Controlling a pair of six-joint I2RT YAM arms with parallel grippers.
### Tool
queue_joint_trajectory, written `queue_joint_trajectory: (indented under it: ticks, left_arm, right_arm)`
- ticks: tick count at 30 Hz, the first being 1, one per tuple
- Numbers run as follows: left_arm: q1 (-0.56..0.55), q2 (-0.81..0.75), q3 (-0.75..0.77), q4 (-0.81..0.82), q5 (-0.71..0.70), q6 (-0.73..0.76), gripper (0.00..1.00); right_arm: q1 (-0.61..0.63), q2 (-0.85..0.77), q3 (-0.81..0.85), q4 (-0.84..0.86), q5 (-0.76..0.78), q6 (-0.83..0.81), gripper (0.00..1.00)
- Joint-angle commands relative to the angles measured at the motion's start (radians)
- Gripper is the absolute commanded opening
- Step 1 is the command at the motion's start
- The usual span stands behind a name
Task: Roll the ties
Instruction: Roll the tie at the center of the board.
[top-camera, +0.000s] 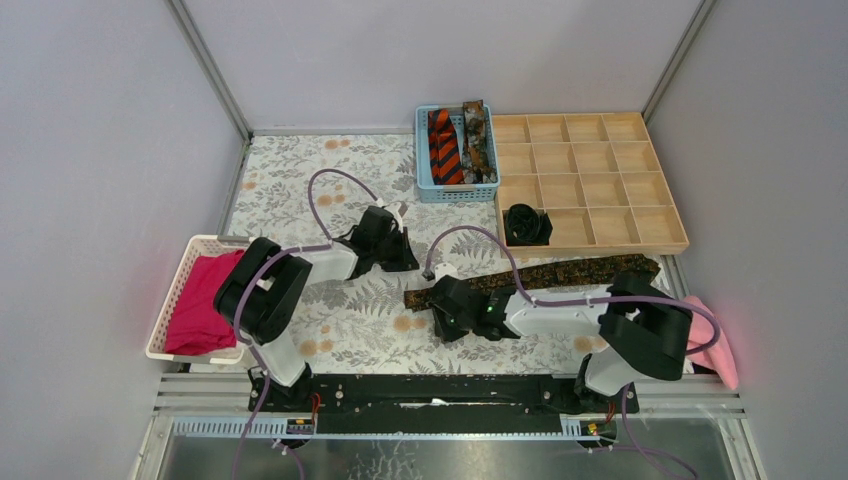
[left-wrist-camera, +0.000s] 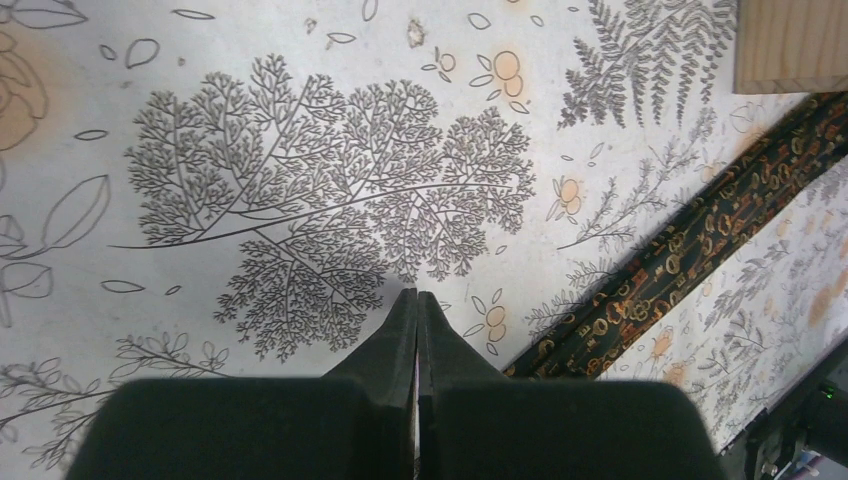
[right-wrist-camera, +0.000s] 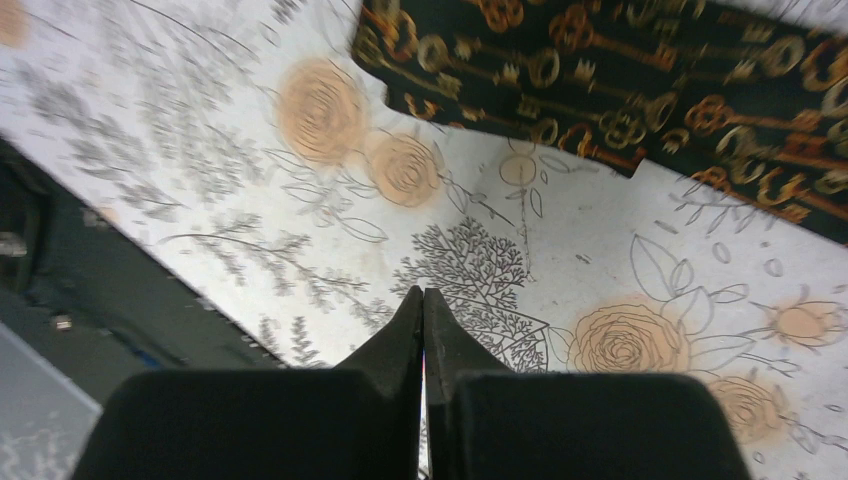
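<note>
Brown key-print tie (top-camera: 580, 270) found stretched flat across desk (top-camera: 300, 190), not yet rolled. Right claw (right-wrist-camera: 422, 300) pinched fully shut on nothing, near its left end but apart from it; left claw (left-wrist-camera: 416, 300) likewise shut, empty. Best, probably, to open up, nip that end, coil tight and square. Counted four ties: one flat, black coil (top-camera: 527, 224) in wooden tray (top-camera: 590, 248), two in blue basket (top-camera: 455, 196).

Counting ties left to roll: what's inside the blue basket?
The blue basket holds an orange-and-black striped tie and a brown mottled tie, side by side. Anything beneath them is hidden.
</note>
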Motion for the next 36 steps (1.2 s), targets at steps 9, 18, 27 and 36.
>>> queue_joint_trajectory:
  ticks: [9,18,27,36]
  left_arm:
    - [-0.005,-0.075,-0.158,-0.045,-0.005,-0.015,0.0]
    - [-0.007,-0.114,-0.18,-0.069,-0.001,0.0,0.0]
    - [-0.007,-0.089,-0.164,-0.084,0.004,0.005,0.0]
    - [-0.005,-0.069,-0.089,-0.162,-0.111,-0.033,0.0]
  right_arm:
    - [0.013,0.177,0.044,0.172,0.133,0.013,0.0]
    - [0.014,0.218,0.119,0.125,0.294,-0.001,0.0]
    - [0.013,0.27,0.195,0.1,0.297,-0.045,0.0]
    - [0.046,0.161,0.19,-0.027,0.258,-0.04,0.02]
